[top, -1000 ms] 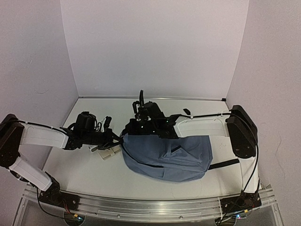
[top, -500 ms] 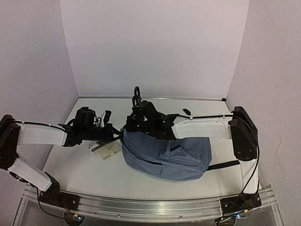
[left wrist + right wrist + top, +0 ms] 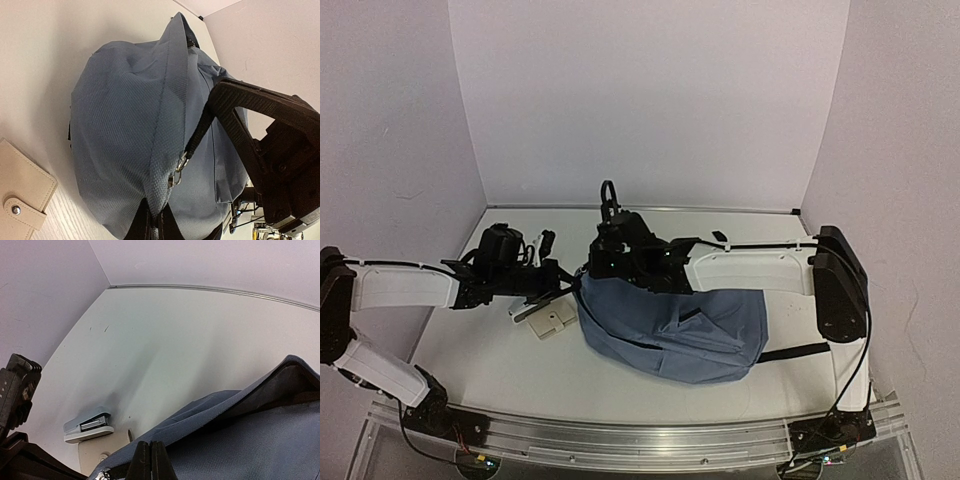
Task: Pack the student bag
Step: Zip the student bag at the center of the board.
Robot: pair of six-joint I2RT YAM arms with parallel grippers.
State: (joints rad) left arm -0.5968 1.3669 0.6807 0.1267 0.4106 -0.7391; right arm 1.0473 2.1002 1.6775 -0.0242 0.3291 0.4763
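Top view: the tips of the left claw (image 3: 563,289) are visible and those of the right claw (image 3: 587,283) are masked by its own wrist housing, at the left rim of the student bag (image 3: 670,330). Stapler (image 3: 89,424): largely covered by the left arm from above. Wallet (image 3: 22,197): cropped by the left and bottom edges of the left wrist view; only a sliver shows from the right wrist. Bag interior: dark, contents indeterminate.

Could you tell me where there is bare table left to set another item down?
Free: the white tabletop between the cream snap wallet and the front rail, and the far strip along the back wall. Crowded: where the left hand and right hand pinch the left edge of the grey-blue fabric backpack, beside the wallet and grey stapler.
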